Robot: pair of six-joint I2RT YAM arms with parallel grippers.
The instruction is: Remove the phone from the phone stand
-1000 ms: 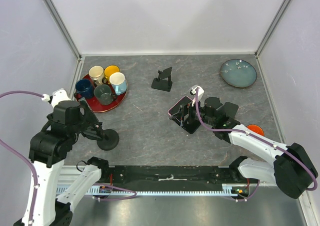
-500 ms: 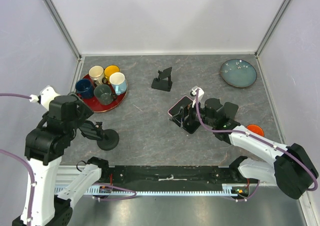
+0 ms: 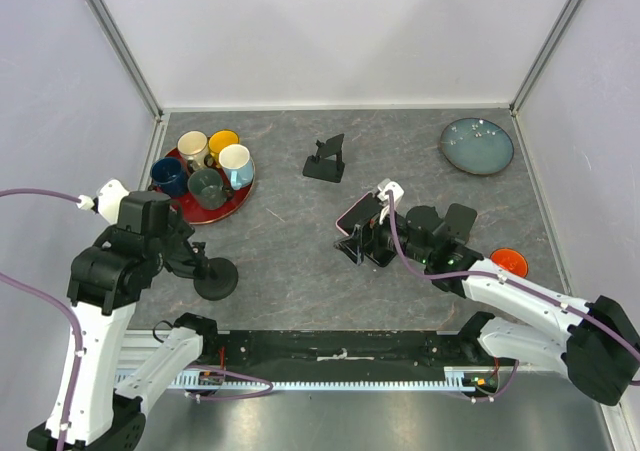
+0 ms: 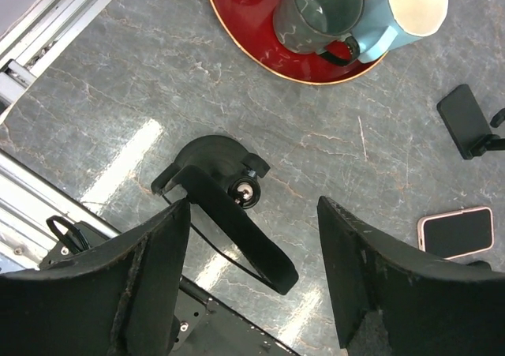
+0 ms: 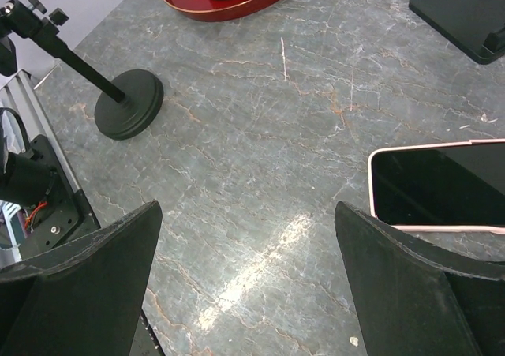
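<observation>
The phone (image 3: 357,214), black screen in a pink case, lies on the table in front of my right arm. It also shows in the right wrist view (image 5: 442,186) and the left wrist view (image 4: 458,231). The black folding phone stand (image 3: 325,159) stands empty behind it, also seen from the right wrist (image 5: 465,13) and the left wrist (image 4: 465,119). My right gripper (image 3: 366,249) is open (image 5: 246,237), with the phone just outside its right finger. My left gripper (image 3: 190,261) is open and empty (image 4: 254,214) over a round-base stand.
A black round-base stand with an arm (image 3: 215,279) sits at the near left (image 4: 209,159) (image 5: 129,94). A red tray (image 3: 238,201) with several mugs is at the back left. A blue plate (image 3: 477,146) is at the back right and an orange object (image 3: 510,262) is by the right arm.
My right gripper has shifted a little left and toward the near edge, with the phone staying beside it. My left wrist has swung slightly over the round-base stand.
</observation>
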